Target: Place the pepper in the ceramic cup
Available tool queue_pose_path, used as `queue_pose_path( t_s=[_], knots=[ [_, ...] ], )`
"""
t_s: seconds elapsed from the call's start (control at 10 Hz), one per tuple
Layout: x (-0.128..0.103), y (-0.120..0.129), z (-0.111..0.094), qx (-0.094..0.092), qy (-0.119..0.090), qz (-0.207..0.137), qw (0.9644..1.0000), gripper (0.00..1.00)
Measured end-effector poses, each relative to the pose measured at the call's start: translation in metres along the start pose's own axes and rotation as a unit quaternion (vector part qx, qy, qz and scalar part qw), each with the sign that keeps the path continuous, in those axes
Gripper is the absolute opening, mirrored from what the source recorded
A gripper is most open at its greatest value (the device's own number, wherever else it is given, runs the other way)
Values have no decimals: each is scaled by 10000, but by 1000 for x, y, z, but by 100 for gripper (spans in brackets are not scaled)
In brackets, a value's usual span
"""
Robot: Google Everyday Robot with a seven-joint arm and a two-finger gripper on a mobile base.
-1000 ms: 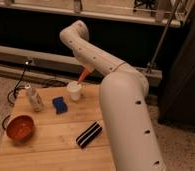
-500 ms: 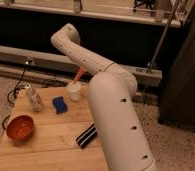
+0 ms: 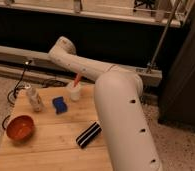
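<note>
Wooden counter [image 3: 51, 142], back edge: your pepper [image 3: 77, 79] slants, lower end over the cup [image 3: 74, 93]; gripper hidden behind arm [image 3: 88, 67] above, grip unreadable.

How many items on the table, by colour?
Orange-red: 2 (pepper, bowl)
White: 2 (ceramic cup, shaker)
Blue: 1 (sponge)
Black-and-white striped: 1 (block)
Total: 6
Not counted: tool, hidden behind the arm.

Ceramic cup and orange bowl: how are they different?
The ceramic cup is white, tall and narrow; the bowl is orange-red, wide and low. The cup stands far back with the pepper sticking up at its rim; the bowl sits by the left edge. Both stand upright. The gripper is hidden behind the arm above the cup.
</note>
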Motion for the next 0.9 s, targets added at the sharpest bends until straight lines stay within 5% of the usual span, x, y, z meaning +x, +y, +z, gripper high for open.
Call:
queue_pose_path(
  t_s=[0.4,0.9],
  knots=[
    [-33,7,-1,328,287,-213,9988,78],
    [-85,19,-10,887,493,-555,9933,80]
  ],
)
